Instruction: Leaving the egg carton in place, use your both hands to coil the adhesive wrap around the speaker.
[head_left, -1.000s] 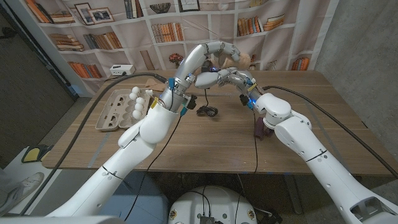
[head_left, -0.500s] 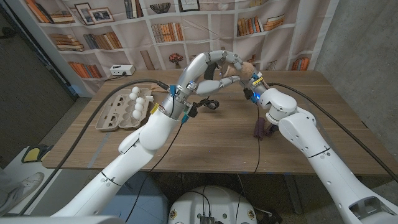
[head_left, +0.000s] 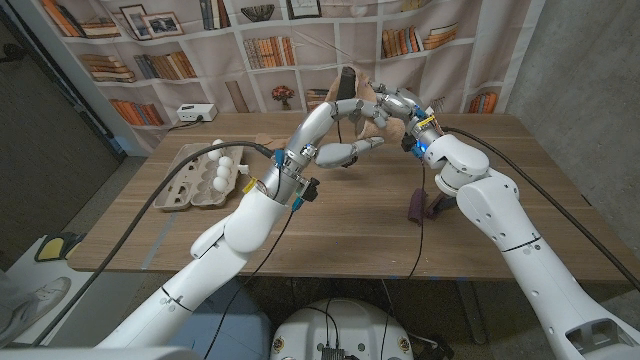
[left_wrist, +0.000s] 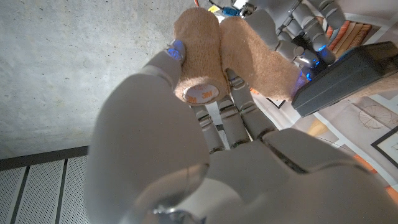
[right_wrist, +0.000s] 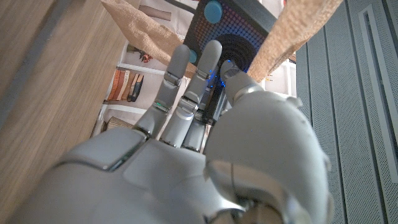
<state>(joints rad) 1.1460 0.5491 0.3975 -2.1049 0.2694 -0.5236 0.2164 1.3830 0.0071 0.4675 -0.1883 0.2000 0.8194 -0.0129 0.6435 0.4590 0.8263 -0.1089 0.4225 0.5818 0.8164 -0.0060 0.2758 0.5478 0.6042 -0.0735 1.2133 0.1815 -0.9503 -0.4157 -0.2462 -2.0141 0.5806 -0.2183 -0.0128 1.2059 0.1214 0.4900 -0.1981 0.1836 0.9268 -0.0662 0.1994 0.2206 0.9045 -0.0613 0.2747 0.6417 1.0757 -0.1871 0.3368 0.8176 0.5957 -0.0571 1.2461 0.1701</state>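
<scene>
Above the table's far middle my right hand (head_left: 402, 108) holds the black speaker (head_left: 347, 80) up in the air; the speaker's grille and blue button (right_wrist: 231, 32) show past its fingers (right_wrist: 186, 81). My left hand (head_left: 330, 132) is raised next to it and pinches the roll of tan adhesive wrap (left_wrist: 198, 57) between thumb and fingers. A stretch of wrap (left_wrist: 256, 55) runs from the roll to the speaker (left_wrist: 347, 68). Tan bands (right_wrist: 297, 32) lie across the speaker. The egg carton (head_left: 190, 185) with white eggs (head_left: 226, 166) sits at the table's left.
A purple object (head_left: 420, 205) lies on the table under my right forearm. A small white box (head_left: 197, 112) stands at the far left edge. Black cables trail over the table from both arms. Bookshelves line the wall behind.
My right hand has risen and moved toward the far side, lifting the speaker higher. My left hand has lowered the roll a little beside the speaker.
</scene>
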